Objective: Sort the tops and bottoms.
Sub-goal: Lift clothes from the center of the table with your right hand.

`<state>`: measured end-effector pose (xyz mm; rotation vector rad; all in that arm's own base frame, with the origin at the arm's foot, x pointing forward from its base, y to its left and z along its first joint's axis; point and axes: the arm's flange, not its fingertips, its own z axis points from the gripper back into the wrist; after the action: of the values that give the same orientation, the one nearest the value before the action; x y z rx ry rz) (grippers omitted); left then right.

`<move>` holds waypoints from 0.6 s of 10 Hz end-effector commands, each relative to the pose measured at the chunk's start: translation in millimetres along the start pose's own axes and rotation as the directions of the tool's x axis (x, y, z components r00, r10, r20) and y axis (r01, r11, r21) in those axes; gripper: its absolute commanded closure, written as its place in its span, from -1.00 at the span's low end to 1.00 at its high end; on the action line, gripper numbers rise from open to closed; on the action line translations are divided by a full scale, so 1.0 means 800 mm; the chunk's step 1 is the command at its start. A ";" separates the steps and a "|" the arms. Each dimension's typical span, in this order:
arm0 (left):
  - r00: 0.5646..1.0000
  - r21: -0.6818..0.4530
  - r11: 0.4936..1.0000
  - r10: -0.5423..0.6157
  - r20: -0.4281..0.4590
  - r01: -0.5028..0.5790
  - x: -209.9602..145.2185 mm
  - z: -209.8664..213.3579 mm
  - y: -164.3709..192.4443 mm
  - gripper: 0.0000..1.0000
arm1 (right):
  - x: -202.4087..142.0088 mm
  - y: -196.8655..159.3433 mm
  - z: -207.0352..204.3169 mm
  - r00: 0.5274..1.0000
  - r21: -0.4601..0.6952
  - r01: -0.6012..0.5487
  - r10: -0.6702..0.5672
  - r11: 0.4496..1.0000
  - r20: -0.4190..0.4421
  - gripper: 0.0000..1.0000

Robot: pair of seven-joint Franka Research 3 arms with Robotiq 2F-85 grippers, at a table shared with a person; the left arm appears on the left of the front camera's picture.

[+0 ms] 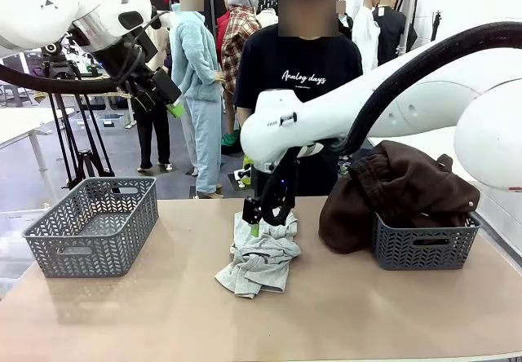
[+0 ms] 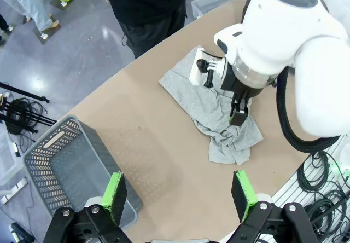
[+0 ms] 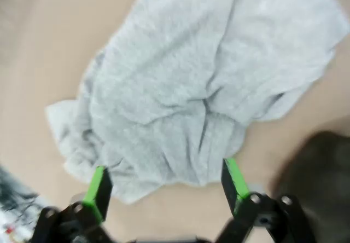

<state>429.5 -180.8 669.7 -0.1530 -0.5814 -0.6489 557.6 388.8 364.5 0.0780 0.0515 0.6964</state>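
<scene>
The light grey T-shirt (image 1: 261,260) lies crumpled on the table's middle (image 2: 199,103) (image 3: 191,90). My right gripper (image 1: 265,214) reaches across from the right and hangs right over the shirt's far part, open, its green pads (image 3: 234,177) spread on either side of the cloth (image 3: 167,181). The dark brown garment (image 1: 400,187) is heaped in and over the right basket (image 1: 424,246). The plain black garment is hidden. My left gripper (image 1: 173,108) is raised high at the back left, open and empty (image 2: 179,194).
An empty grey mesh basket (image 1: 94,223) stands at the table's left (image 2: 60,166). A person in a black T-shirt with white lettering (image 1: 303,77) stands at the far edge. A blurred dark shape (image 3: 317,166) sits beside the shirt in the right wrist view.
</scene>
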 end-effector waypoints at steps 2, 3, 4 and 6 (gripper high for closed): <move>1.000 0.004 1.000 0.002 0.008 -0.002 -0.001 0.002 0.001 -1.00 | 0.009 0.000 -0.022 0.999 -0.091 -0.031 0.035 0.995 0.041 -1.00; 1.000 0.004 1.000 0.002 0.008 -0.002 -0.001 0.002 0.001 -1.00 | 0.014 -0.003 -0.030 0.999 -0.096 -0.030 0.033 0.995 0.029 -1.00; 1.000 0.004 1.000 0.002 0.008 -0.002 -0.001 0.002 0.001 -1.00 | 0.019 -0.006 -0.037 0.999 -0.107 -0.037 0.039 0.994 0.021 -1.00; 1.000 0.004 1.000 0.002 0.008 -0.002 -0.001 0.002 0.001 -1.00 | 0.031 -0.013 -0.048 0.999 -0.118 -0.031 0.033 0.993 0.016 -1.00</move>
<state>429.4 -180.7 669.8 -0.1530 -0.5815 -0.6489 572.9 393.6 326.9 0.0081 0.0125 0.7404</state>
